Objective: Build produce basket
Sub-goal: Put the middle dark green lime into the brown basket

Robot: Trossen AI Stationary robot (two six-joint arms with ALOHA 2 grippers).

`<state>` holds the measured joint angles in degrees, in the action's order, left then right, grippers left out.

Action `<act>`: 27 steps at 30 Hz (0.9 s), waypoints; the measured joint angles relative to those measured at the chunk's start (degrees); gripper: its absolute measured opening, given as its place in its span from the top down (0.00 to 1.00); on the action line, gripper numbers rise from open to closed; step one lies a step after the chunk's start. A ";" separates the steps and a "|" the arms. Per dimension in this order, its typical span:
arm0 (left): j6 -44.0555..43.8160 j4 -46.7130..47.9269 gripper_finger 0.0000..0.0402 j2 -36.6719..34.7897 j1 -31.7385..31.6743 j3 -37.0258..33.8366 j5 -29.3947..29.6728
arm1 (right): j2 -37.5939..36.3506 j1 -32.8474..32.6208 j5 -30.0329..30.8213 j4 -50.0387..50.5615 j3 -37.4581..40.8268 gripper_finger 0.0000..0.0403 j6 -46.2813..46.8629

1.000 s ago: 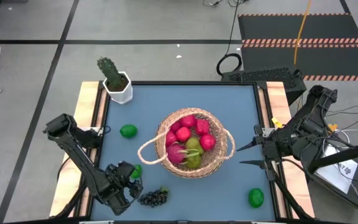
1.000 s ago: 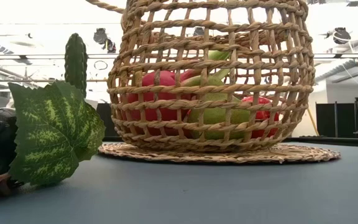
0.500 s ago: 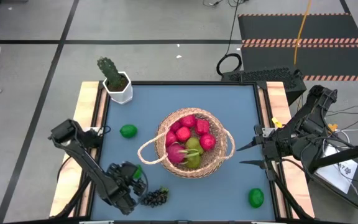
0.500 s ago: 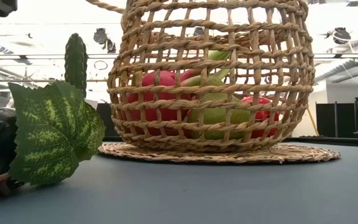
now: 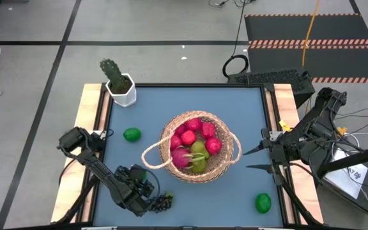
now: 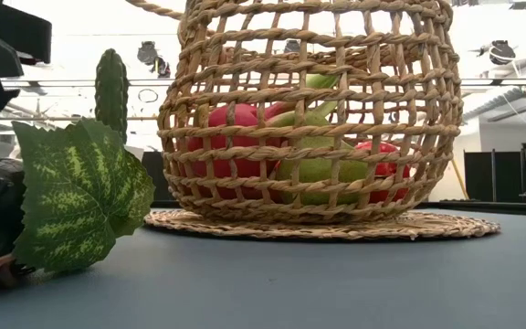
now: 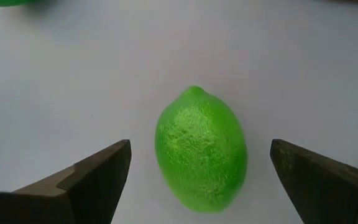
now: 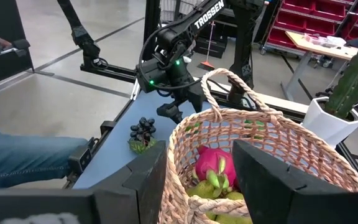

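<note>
Left gripper (image 7: 201,180) poised above a lime (image 7: 201,148) lying on the table (image 5: 184,102), fingers spread wide on either side of the fruit and not touching it; grape bunch (image 5: 163,202) just beside; basket (image 5: 225,163) at table centre, holding red and green fruit; right gripper (image 5: 253,159) waiting at the table's right edge, fingers parted, holding nothing; two more limes (image 5: 131,135) lie loose.
</note>
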<state>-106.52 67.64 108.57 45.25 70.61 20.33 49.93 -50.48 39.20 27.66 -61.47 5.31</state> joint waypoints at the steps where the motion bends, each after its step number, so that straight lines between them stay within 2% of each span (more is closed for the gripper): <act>1: 0.23 -0.24 0.04 -0.02 -0.02 -0.21 -0.04 | 0.00 0.00 0.00 0.00 0.00 0.55 0.01; 11: 0.99 -7.71 0.05 -0.04 0.04 -5.82 -0.92 | 0.00 0.00 0.00 0.02 0.00 0.55 -0.16; 14: -0.17 -8.25 0.07 -0.17 0.09 -6.27 -0.78 | 0.00 0.00 0.00 0.02 0.00 0.55 -0.16; 27: -1.63 -8.03 0.43 -0.29 0.46 -6.38 -1.02 | 0.00 0.00 -0.02 0.04 0.02 0.55 -0.18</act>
<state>-108.15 59.60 108.29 45.71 64.23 19.31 49.93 -50.48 39.18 27.70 -61.45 5.13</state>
